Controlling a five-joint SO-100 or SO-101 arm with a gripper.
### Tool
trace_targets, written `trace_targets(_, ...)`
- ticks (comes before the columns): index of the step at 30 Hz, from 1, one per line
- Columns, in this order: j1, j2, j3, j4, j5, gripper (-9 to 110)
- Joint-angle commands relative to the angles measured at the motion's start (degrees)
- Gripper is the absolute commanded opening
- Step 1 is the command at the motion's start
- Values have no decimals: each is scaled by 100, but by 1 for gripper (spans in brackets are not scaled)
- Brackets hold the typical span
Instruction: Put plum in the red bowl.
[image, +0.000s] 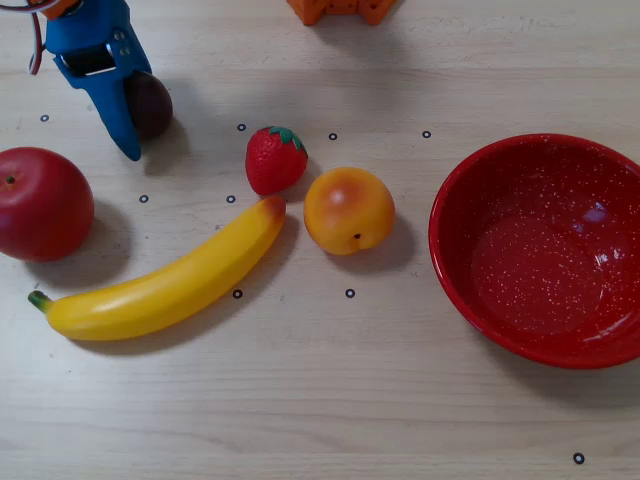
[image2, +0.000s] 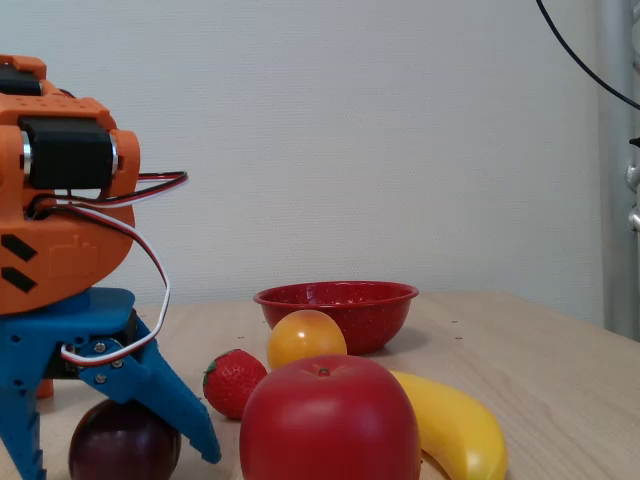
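Pale wooden desk (image: 330, 400). Blue fingers (image2: 20, 430) spread astride small glossy dark-purple plum (image: 150, 104), unclenched; probably light, slippery; best pinched mid-girth. Speckled red bowl (image: 455, 190) well apart.

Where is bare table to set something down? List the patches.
Overhead view: free along the near edge of the table, below the banana and the red bowl. Crowded among the strawberry, the orange fruit and the banana.
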Motion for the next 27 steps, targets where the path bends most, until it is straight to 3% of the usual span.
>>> trace_targets(1, 123, 334, -229, -114, -114, 47)
trace_targets(27, 237, 264, -352, -141, -272, 32)
